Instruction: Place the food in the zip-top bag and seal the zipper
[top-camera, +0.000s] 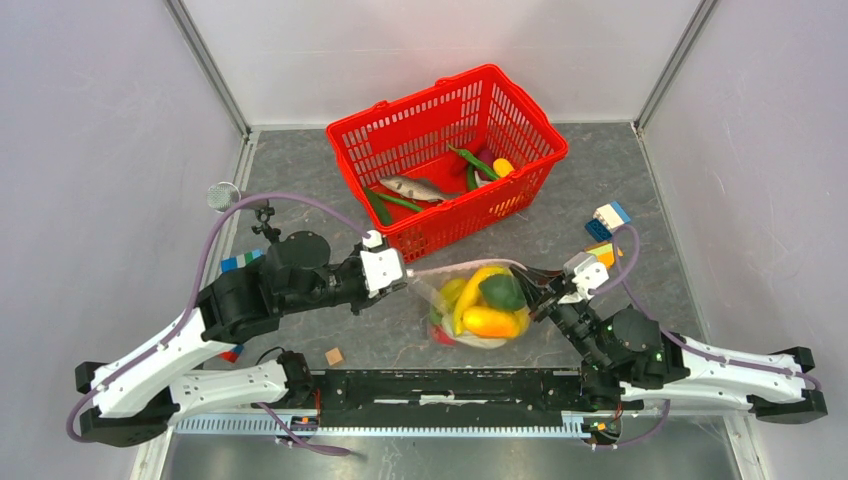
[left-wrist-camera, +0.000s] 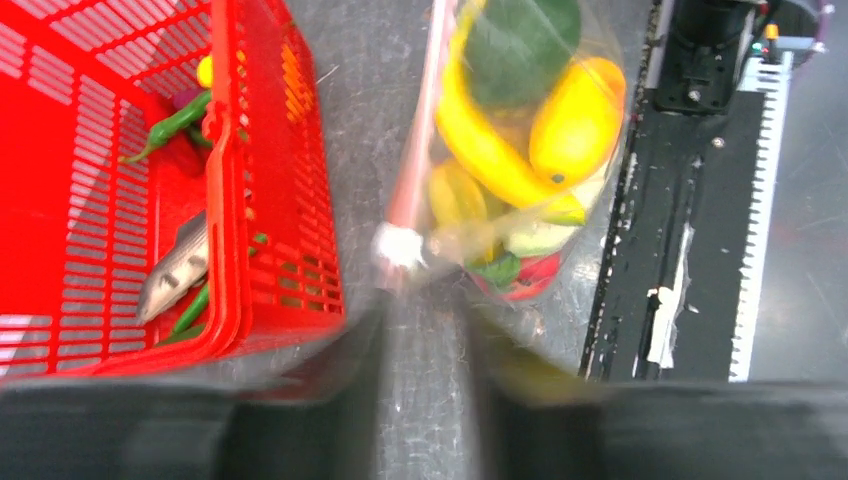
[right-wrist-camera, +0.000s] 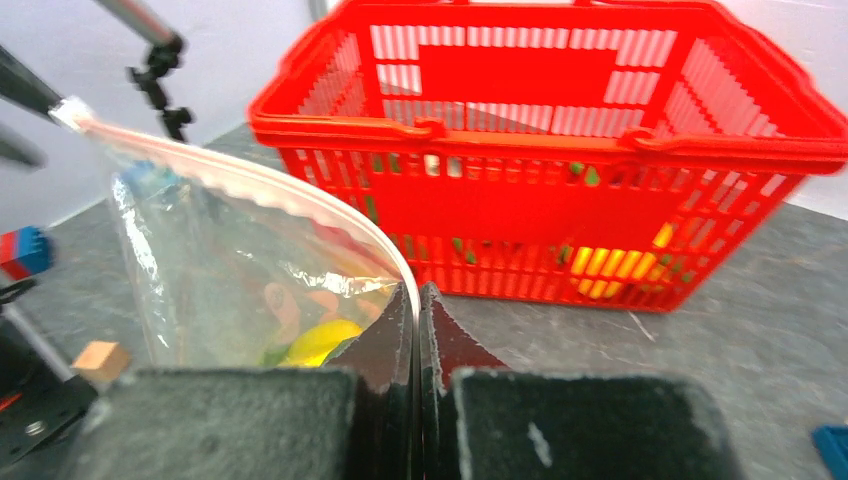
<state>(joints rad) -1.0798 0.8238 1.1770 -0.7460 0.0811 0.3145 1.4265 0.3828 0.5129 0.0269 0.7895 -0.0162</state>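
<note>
The zip-top bag (top-camera: 478, 305) hangs over the middle of the table. It holds food: a yellow banana (left-wrist-camera: 480, 140), an orange fruit (left-wrist-camera: 575, 120), a dark green piece (left-wrist-camera: 520, 40) and a red piece (left-wrist-camera: 530, 275). Its zipper (top-camera: 470, 264) runs as a pale strip between the two grippers. My left gripper (left-wrist-camera: 425, 320) stands open at the strip's left end. Bare table shows between its fingers, and the white zipper end (left-wrist-camera: 400, 245) lies just beyond the tips. My right gripper (right-wrist-camera: 415, 295) is shut on the zipper (right-wrist-camera: 300, 195) at the bag's right end.
The red mesh basket (top-camera: 350, 140) stands behind the bag with a toy fish (top-camera: 415, 187), green chillies and a yellow piece inside. Building bricks (top-camera: 605, 222) lie at the right, a blue brick (top-camera: 240, 262) at the left, and a wooden cube (top-camera: 335, 356) near the front rail.
</note>
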